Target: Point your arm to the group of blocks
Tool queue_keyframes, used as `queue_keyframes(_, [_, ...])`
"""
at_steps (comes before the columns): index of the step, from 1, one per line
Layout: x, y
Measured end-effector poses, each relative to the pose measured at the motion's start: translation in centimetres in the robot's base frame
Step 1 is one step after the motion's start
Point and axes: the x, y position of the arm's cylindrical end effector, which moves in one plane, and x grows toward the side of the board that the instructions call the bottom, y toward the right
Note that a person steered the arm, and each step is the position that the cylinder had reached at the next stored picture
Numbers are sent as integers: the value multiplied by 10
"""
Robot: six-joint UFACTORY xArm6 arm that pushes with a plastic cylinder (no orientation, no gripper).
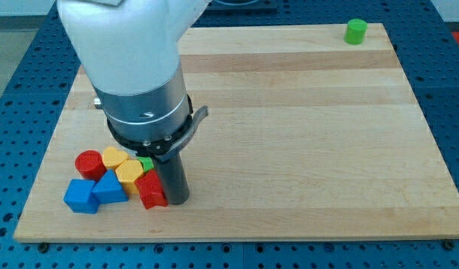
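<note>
Where the board's lower left is scanned first, a tight group is seen: a red cylinder (88, 163), a blue cube (81, 196), a blue triangular block (109, 187), two yellow blocks (114, 158) (129, 174), a small green block (146, 162) and a red block (151, 188). Just right of it, the tip (177, 200) is set touching the red block; nothing is held, since the rod can only push. The pieces are judged light, stiff and easily slid. A green cylinder (356, 31) is left at upper right.

The board (289, 112) is showing pale, smooth, matt wood grain, lying on a blue perforated metal table (13, 90). The blocks, like the red cylinder (88, 163) and blue cube (81, 196), are looking like matt plastic. The arm's collar (143, 101) is gleaming like brushed metal under a glossy white shell (125, 37).
</note>
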Motion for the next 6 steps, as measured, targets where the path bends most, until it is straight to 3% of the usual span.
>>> queue_keyframes(2, [11, 14])
queue_keyframes(3, [39, 20])
queue_keyframes(5, [41, -73])
queue_keyframes(6, [24, -79])
